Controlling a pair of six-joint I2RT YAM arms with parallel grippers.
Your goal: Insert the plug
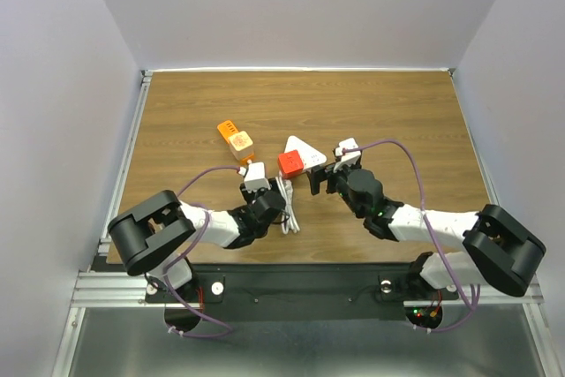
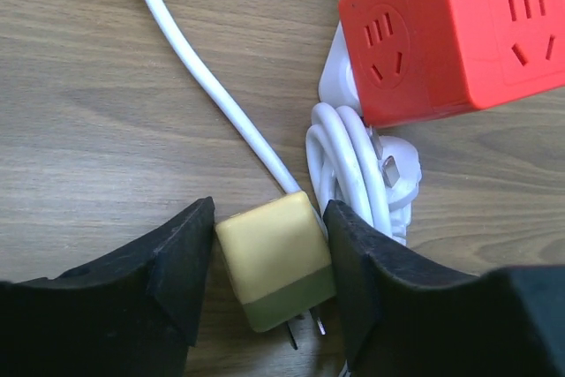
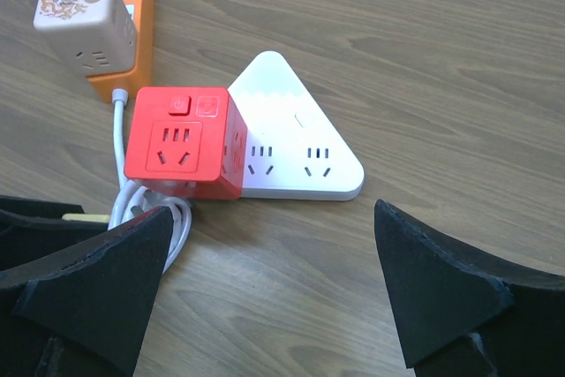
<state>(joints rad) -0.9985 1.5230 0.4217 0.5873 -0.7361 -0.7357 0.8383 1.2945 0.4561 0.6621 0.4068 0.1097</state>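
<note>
While the right arm just hangs there, the left one is doing the interesting bit. The left gripper point(image 2: 269, 209) has its two black fingers point(image 2: 168, 271) pressed against opposite sides of the yellow plug point(image 2: 274, 258), so it's pinching it. The plug sits low over the wooden table point(image 1: 397, 112), right in front of the left wrist, with its metal prongs pointing back toward the wrist camera. Honestly I can't tell if it's resting on the wood or lifted a hair off it.

A white cable point(image 2: 203, 77) runs from the plug's far end up to the orange socket block point(image 3: 146, 24), which has a cream adapter cube point(image 3: 79, 15) sitting on it. Just to the right of the plug there's a coiled white cord point(image 2: 353, 165) with its own white plug, tucked up against the red socket cube point(image 3: 181, 143). That cube is butted against the left corner of the white triangular power strip point(image 3: 300, 147).

The right gripper point(image 3: 269, 214) is spread wide with nothing between its fingers. It's on the near side of the red cube and the triangle, not touching either.
</note>
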